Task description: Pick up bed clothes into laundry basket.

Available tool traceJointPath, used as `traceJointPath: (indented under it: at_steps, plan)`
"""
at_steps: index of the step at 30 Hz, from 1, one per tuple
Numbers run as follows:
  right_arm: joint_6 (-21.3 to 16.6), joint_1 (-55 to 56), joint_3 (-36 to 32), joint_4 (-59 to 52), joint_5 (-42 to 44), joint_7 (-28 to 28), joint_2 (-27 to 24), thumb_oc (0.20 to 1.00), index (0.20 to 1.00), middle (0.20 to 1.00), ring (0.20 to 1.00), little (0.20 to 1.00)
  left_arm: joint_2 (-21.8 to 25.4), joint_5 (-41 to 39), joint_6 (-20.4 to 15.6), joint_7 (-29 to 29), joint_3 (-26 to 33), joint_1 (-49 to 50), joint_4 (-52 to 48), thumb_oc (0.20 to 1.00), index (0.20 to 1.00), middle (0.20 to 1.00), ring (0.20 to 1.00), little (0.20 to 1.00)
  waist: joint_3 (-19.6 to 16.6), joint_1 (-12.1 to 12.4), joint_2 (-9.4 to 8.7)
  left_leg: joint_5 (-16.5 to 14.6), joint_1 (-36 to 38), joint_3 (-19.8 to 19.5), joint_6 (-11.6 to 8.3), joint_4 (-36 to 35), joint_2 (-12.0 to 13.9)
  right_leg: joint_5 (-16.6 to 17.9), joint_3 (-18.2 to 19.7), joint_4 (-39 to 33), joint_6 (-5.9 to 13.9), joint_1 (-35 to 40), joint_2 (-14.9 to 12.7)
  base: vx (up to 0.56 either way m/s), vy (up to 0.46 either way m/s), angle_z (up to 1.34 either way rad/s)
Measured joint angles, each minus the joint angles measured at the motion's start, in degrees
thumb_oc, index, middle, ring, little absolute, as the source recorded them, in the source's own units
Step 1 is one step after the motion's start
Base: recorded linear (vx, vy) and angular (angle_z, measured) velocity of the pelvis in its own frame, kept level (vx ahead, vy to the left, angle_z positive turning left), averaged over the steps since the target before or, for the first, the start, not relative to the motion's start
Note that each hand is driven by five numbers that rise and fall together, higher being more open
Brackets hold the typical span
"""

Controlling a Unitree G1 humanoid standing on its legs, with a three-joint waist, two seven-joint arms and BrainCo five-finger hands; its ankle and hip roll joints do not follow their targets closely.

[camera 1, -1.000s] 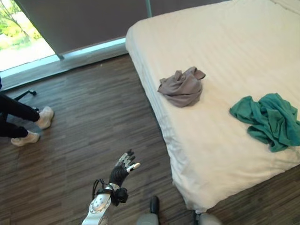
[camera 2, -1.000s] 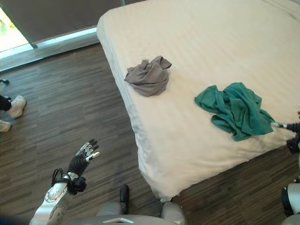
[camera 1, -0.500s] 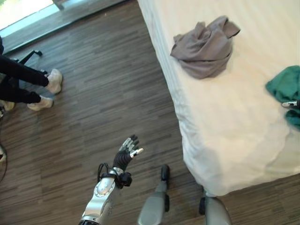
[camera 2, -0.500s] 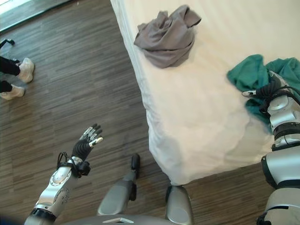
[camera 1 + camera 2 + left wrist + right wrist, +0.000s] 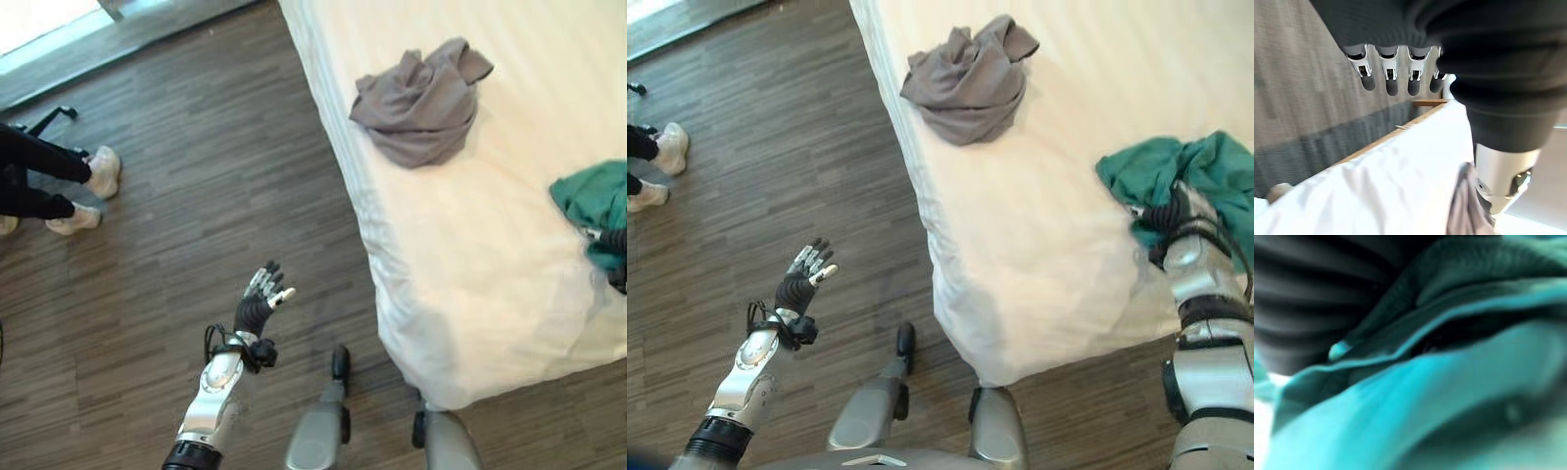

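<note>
A crumpled grey garment (image 5: 968, 83) lies on the white bed (image 5: 1038, 225) close to its left edge. A teal green garment (image 5: 1200, 171) lies bunched at the bed's right side. My right hand (image 5: 1169, 217) rests on the near edge of the green garment, and green cloth (image 5: 1400, 421) presses close against it in the right wrist view. My left hand (image 5: 801, 284) hangs over the wooden floor left of the bed, open with straight fingers (image 5: 1391, 83) and holding nothing.
Dark wooden floor (image 5: 216, 196) lies left of and in front of the bed. A person's legs and pale shoes (image 5: 93, 176) stand at the far left. A bright window strip (image 5: 49, 20) runs along the top left.
The camera has tilted down and closer to the bed. My right hand has come in from the right and settled onto the green garment. The left hand has hardly moved.
</note>
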Motion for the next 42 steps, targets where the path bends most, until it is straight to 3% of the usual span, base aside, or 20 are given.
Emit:
traceJointPath:
  at_steps: [6, 8, 10, 12, 14, 18, 20, 21, 22, 24, 26, 28, 29, 32, 35, 36, 38, 39, 40, 42]
  plan:
    - [-2.87, 14.50, -6.30, -0.85, 8.81, 0.62, 7.77, 0.200, 0.200, 0.200, 0.200, 0.200, 0.73, 0.03, -0.28, 0.66, 2.21, 1.99, -0.04, 1.000, 1.000, 1.000, 1.000, 1.000, -3.10, -1.53, -2.95, -1.64, 5.14, 0.13, -0.22, 0.01, 1.06, -1.23, -0.13, 0.01, -0.32, 5.33, 0.86, 0.11, -0.143, 0.03]
    - [-2.93, 20.47, -8.38, -0.70, 12.64, 1.48, 12.71, 0.200, 0.200, 0.200, 0.200, 0.200, 1.32, 0.03, -0.34, 1.35, 4.99, 2.39, 0.07, 1.000, 1.000, 1.000, 1.000, 1.000, -5.27, -2.40, -5.06, -2.21, 7.23, 0.26, -1.05, 0.43, 2.32, -2.54, 0.09, 0.39, -1.20, 7.31, 2.20, 0.06, -0.193, -0.03]
    - [-2.48, 25.18, -8.69, 1.67, 15.28, 4.33, 16.54, 0.200, 0.200, 0.200, 0.200, 0.200, 3.69, 0.13, -0.35, 1.72, 6.39, 1.29, 1.17, 1.000, 1.000, 1.000, 1.000, 1.000, -6.21, -2.60, -8.22, -2.09, 6.17, 0.57, -2.12, 7.25, 2.59, -5.01, 1.36, 3.03, -3.20, 7.76, 2.24, 0.05, -0.077, -0.13]
    - [0.75, 29.05, -6.85, 4.77, 16.05, 7.46, 19.71, 0.200, 0.200, 0.200, 0.200, 0.200, 5.39, 0.69, -0.20, 2.45, 7.73, 0.87, 2.98, 1.000, 1.000, 1.000, 1.000, 1.000, -6.75, -2.18, -11.22, -0.10, 3.54, -0.92, -3.80, 16.07, 0.80, -5.92, 4.00, 4.62, -4.28, 8.62, 0.40, 0.15, 0.072, -0.53]
    - [4.22, 34.46, -3.50, 7.16, 16.18, 9.63, 20.62, 0.200, 0.200, 0.200, 0.200, 0.200, 5.79, 1.91, 0.02, 3.65, 7.77, -0.72, 3.95, 1.000, 1.000, 1.000, 1.000, 1.000, -7.18, -3.48, -9.49, -0.09, 2.45, -2.79, -3.93, 19.92, 1.18, -6.23, 5.89, 4.63, -4.55, 9.77, 0.41, 0.25, 0.152, -0.52]
    - [7.25, 41.50, -3.66, 7.24, 16.49, 11.72, 20.84, 0.200, 0.200, 0.200, 0.200, 0.200, 9.87, 7.37, 0.49, 6.22, 9.65, -8.24, 13.52, 1.000, 1.000, 1.000, 1.000, 1.000, -7.44, -6.47, -4.25, -0.79, 4.15, -3.09, -4.00, 12.74, 4.19, -5.91, 8.68, 4.21, -4.85, 8.88, 1.90, 0.23, 0.201, -0.49]
    - [7.21, 41.70, -3.01, 5.45, 16.63, 12.69, 19.81, 0.200, 0.200, 0.200, 0.200, 0.200, 14.72, 10.27, 0.52, 6.96, 8.07, -14.52, 19.81, 1.000, 1.000, 1.000, 1.000, 1.000, -7.75, -6.66, -2.94, -2.28, 4.69, -3.17, -3.19, 9.45, 3.27, -6.51, 12.01, 3.61, -3.04, 8.10, 2.79, 0.20, 0.282, -0.80]
    - [6.88, 41.54, -2.42, 5.07, 17.03, 13.15, 17.92, 0.200, 0.200, 0.200, 0.200, 0.200, 15.37, 11.03, 0.34, 7.37, 8.00, -18.10, 22.07, 1.000, 1.000, 1.000, 1.000, 1.000, -8.42, -6.94, 1.00, -6.77, 4.88, -3.31, -2.13, 8.77, 6.07, -6.78, 12.83, 3.69, -2.41, 7.77, 5.57, 0.24, 0.372, -0.62]
    - [6.90, 41.71, -2.71, 5.60, 17.12, 13.09, 17.99, 0.200, 0.200, 0.200, 0.200, 0.200, 16.94, 11.69, 0.27, 7.37, 6.17, -22.36, 26.16, 1.000, 1.000, 1.000, 1.000, 1.000, -8.09, -6.94, 0.75, -5.18, 5.46, -2.89, -4.48, 7.77, 6.85, -5.45, 12.84, 4.17, -2.49, 7.20, 6.08, 0.17, 0.307, -0.36]
    - [6.78, 41.70, -2.62, 6.02, 18.47, 13.34, 20.43, 0.200, 0.200, 0.200, 0.200, 0.200, 21.50, 12.37, 1.70, 8.16, 1.00, -32.05, 32.13, 1.000, 1.000, 1.000, 1.000, 1.000, -9.69, -8.69, -2.65, -6.21, 6.34, -0.47, -4.06, 4.48, 4.67, -5.52, 13.28, 0.28, -0.56, 6.84, 3.24, 0.13, 0.251, -0.07]
    - [6.60, 39.99, -2.86, 6.53, 19.27, 13.30, 20.20, 0.200, 0.200, 0.200, 0.200, 0.200, 23.72, 13.02, 1.77, 8.20, -2.21, -37.37, 32.70, 1.000, 1.000, 1.000, 1.000, 1.000, -9.22, -7.65, -2.64, -5.72, 4.86, 0.70, -2.05, 3.89, 4.14, -6.05, 14.32, 1.26, 1.28, 5.21, 2.55, 0.11, 0.308, -0.29]
    - [6.77, 40.48, -3.33, 7.57, 19.33, 13.38, 21.30, 0.200, 0.200, 0.200, 0.200, 0.200, 24.28, 14.36, 1.82, 8.11, -6.01, -40.69, 34.84, 1.000, 1.000, 1.000, 1.000, 1.000, -9.38, -8.06, -3.43, -5.34, 6.10, 2.14, -1.88, 2.92, 3.48, -6.55, 13.94, 7.08, 0.86, 2.88, 2.23, 0.06, 0.248, -0.16]
    - [6.90, 41.32, -2.36, 8.64, 19.35, 13.98, 22.96, 0.200, 0.200, 0.200, 0.200, 0.200, 26.05, 16.38, 2.14, 7.86, -12.98, -45.63, 38.13, 1.000, 1.000, 1.000, 1.000, 1.000, -10.78, -8.45, -6.57, -5.21, 7.28, 3.35, -1.83, 0.90, 1.12, -6.11, 14.21, 6.12, 2.77, 2.94, -0.60, 0.01, 0.168, -0.06]
    - [6.86, 40.84, -1.12, 9.49, 19.35, 14.19, 23.61, 0.200, 0.200, 0.200, 0.200, 0.200, 26.11, 20.46, 2.10, 6.85, -19.93, -53.17, 43.35, 1.000, 1.000, 1.000, 1.000, 1.000, -10.75, -8.67, -7.00, -4.75, 5.47, 5.05, -0.60, 1.56, -0.83, -6.02, 15.14, 1.54, 4.78, 3.50, -2.79, 0.01, 0.260, -0.20]
    - [7.27, 39.65, 0.50, 9.38, 19.16, 14.83, 25.31, 0.200, 0.200, 0.200, 0.200, 0.200, 26.34, 23.62, 2.71, 5.76, -22.88, -56.65, 47.29, 1.000, 1.000, 1.000, 1.000, 1.000, -10.79, -9.74, -9.00, -4.13, 6.25, 8.19, 0.57, 1.23, -2.90, -5.99, 13.30, 4.08, 4.35, 0.40, -5.05, -0.05, 0.131, -0.52]
    - [7.72, 38.72, 0.49, 9.50, 19.11, 15.07, 25.68, 0.200, 0.200, 0.200, 0.200, 0.200, 26.88, 24.38, 3.42, 5.63, -23.14, -56.90, 49.20, 1.000, 1.000, 1.000, 1.000, 1.000, -10.88, -8.67, -9.11, -3.68, 7.19, 11.65, 1.55, 0.20, -1.67, -6.79, 8.93, 3.67, 4.22, 0.05, -6.08, -0.04, 0.113, -1.10]
    - [7.87, 38.03, 1.96, 8.55, 18.89, 15.38, 26.59, 0.200, 0.200, 0.200, 0.200, 0.200, 25.35, 27.66, 4.85, 5.45, -25.92, -60.66, 54.58, 1.000, 1.000, 1.000, 1.000, 1.000, -10.73, -9.69, -8.77, -3.86, 6.65, 11.87, 1.61, -0.14, 0.79, -3.56, 5.65, 7.61, 4.57, -0.22, -4.22, -0.06, 0.065, -0.44]
    - [7.96, 38.78, 2.59, 8.12, 18.77, 15.43, 27.34, 0.200, 0.200, 0.200, 0.200, 0.200, 25.51, 28.53, 4.88, 5.37, -27.44, -62.42, 55.71, 1.000, 1.000, 1.000, 1.000, 1.000, -11.11, -10.49, -11.42, -3.76, 6.93, 12.08, 1.60, 0.06, -0.14, -0.38, 6.33, 8.08, 4.60, 0.27, -4.13, -0.06, 0.036, -0.52]
    - [7.95, 38.13, 3.47, 7.62, 18.61, 15.41, 27.70, 0.200, 0.200, 0.200, 0.200, 0.200, 27.32, 30.38, 4.80, 5.61, -28.71, -63.46, 56.71, 1.000, 1.000, 1.000, 1.000, 1.000, -11.88, -9.06, -14.36, -3.98, 7.28, 14.41, 1.32, 0.17, -0.36, -0.97, 6.27, 5.63, 3.86, 0.09, -4.32, -0.07, 0.002, -0.74]
    - [7.63, 37.01, 4.64, 5.93, 18.56, 15.24, 26.06, 0.200, 0.200, 0.200, 0.200, 0.200, 27.52, 32.39, 5.43, 5.54, -29.63, -64.29, 56.92, 1.000, 1.000, 1.000, 1.000, 1.000, -11.68, -11.04, -14.48, -3.61, 6.62, 14.18, 1.00, 0.00, 0.36, 0.31, 6.40, 4.42, 4.02, 0.20, -3.74, -0.15, -0.016, -0.42]
